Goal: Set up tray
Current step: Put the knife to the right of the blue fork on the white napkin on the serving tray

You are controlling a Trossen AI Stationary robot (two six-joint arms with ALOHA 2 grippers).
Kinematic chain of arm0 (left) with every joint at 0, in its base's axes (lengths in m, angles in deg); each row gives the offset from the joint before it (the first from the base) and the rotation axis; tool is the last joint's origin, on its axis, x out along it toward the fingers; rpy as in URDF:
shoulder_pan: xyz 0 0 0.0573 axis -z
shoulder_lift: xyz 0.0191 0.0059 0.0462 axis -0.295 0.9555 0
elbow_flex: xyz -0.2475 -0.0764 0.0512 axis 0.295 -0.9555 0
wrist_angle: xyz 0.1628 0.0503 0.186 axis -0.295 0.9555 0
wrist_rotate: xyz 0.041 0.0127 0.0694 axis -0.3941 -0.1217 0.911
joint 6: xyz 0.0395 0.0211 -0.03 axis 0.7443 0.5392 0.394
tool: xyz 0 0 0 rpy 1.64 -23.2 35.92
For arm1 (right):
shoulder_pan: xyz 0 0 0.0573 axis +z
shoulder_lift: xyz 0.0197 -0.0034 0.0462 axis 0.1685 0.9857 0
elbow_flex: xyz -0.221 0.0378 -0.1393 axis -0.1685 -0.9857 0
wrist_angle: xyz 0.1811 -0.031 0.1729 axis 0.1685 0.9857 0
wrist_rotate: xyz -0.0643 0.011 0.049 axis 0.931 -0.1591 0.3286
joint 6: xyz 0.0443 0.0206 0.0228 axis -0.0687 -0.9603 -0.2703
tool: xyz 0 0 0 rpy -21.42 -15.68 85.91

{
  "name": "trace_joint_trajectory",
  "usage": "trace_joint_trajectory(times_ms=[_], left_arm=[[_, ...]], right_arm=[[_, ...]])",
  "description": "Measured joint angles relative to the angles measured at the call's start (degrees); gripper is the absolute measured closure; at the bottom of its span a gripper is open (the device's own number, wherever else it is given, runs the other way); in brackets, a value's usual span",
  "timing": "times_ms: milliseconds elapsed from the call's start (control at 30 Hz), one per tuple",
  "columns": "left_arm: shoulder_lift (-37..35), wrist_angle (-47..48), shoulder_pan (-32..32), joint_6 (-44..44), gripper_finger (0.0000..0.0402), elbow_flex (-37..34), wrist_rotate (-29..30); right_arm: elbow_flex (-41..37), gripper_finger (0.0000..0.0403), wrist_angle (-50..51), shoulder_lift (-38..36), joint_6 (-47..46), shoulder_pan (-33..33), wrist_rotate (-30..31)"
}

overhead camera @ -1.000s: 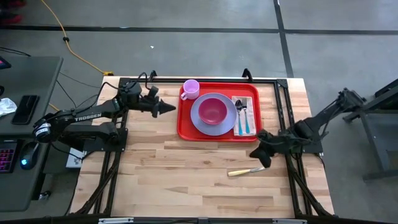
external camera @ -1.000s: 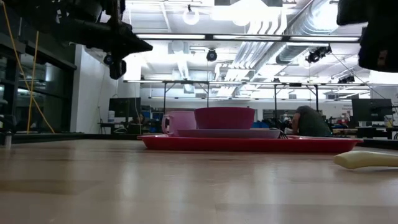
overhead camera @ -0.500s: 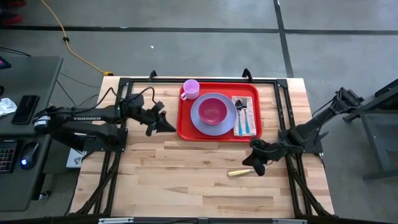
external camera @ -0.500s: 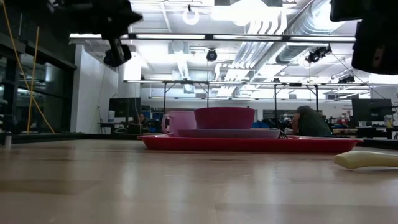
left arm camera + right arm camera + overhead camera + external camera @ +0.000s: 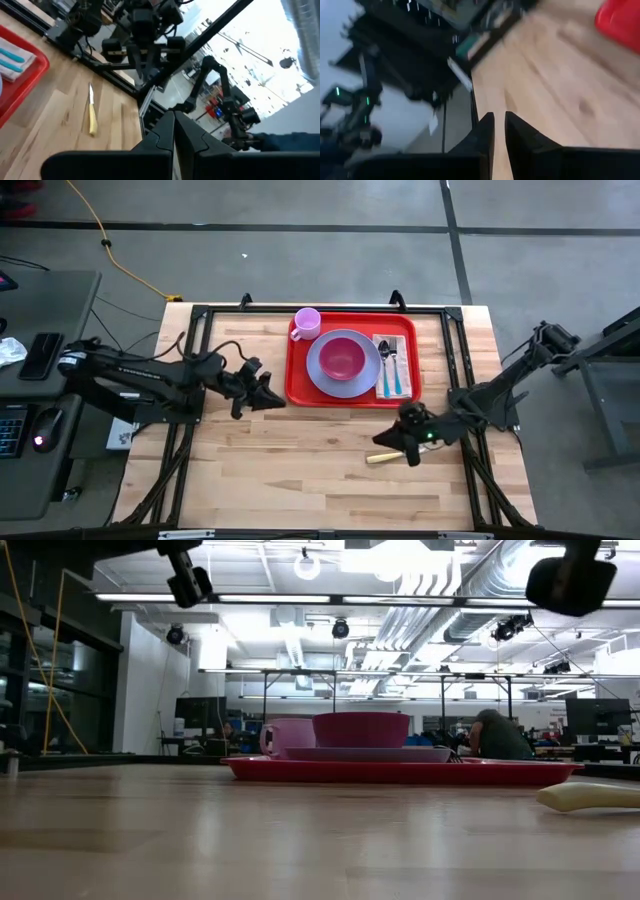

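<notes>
- Left gripper point(image 5: 272, 399): fingers pressed together, empty, above the bare table just beside the left rim of the large bright red rectangular plastic tray point(image 5: 296, 387)
- Right gripper point(image 5: 385, 442): fingers closed but for a narrow slit, empty, high above the table near the cream-handled knife point(image 5: 384, 456)
- Tray position: far centre of the light wooden table point(image 5: 300, 470)

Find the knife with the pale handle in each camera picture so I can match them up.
High view: knife on bare wood, in front of the red tray, beside the right gripper.
Low view: only its handle, far right.
Left wrist view: lower left.
Right wrist view: not in it.
Shared landmark: the red tray.
</notes>
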Motion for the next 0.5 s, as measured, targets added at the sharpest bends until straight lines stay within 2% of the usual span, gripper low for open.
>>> trace_joint_trajectory(times_ms=[100, 233, 367, 500], left_arm=[[1.02, -1.99, 2.02, 0.43, 0.036, 0.0, 1.93], [3.96, -3.95, 2.93, 1.22, 0.036, 1.67, 2.14], [9.15, -2.93, 2.89, 5.83, 0.036, 7.98, -0.66], [15.7, 5.5, 2.84, 11.25, 0.036, 17.17, -2.84]], right_arm=[[0.0, 0.038, -2.87, 0.0, 1.96, 2.07, 6.85], [0.0, 0.038, -5.08, -0.02, 4.47, 4.5, 12.99], [0.0, 0.0383, -5.1, -0.02, 5.7, 6.55, 18.18], [0.0, 0.0384, -5.1, -0.09, 6.11, 8.54, 22.58]])
